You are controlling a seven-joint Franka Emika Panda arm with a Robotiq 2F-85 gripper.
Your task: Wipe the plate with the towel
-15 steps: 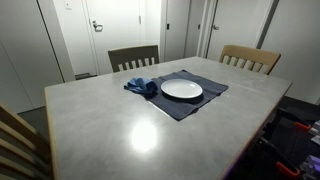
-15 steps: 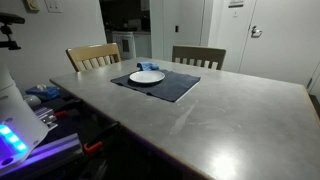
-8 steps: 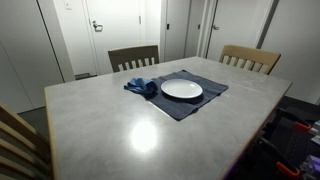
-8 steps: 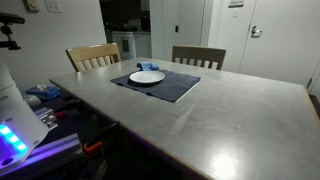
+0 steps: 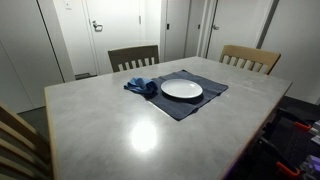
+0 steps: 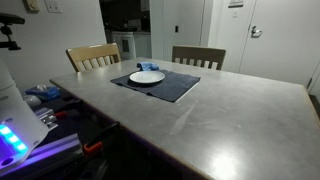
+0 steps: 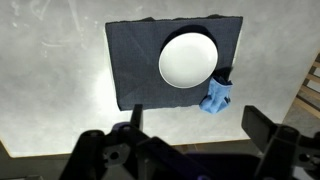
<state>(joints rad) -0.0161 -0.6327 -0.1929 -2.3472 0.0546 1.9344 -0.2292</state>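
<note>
The round white plate (image 5: pixel 181 89) (image 6: pixel 147 76) (image 7: pixel 188 60) lies on a dark navy placemat (image 5: pixel 192 106) (image 6: pixel 172 89) (image 7: pixel 135 60) on the grey table. A small blue towel (image 5: pixel 141 87) (image 6: pixel 150 67) (image 7: pixel 217 96) sits bunched up at the plate's rim, partly on the mat. Only the wrist view shows my gripper (image 7: pixel 195 130). It hangs high above the table, well clear of the plate and towel, open with nothing between its fingers (image 7: pixel 264 127).
Two wooden chairs (image 5: pixel 133 57) (image 5: pixel 250 58) stand at the far side of the table (image 5: pixel 120 125), and another chair (image 5: pixel 15 140) at a near corner. Cluttered equipment (image 6: pixel 45 100) sits beside the table. Doors and walls lie behind.
</note>
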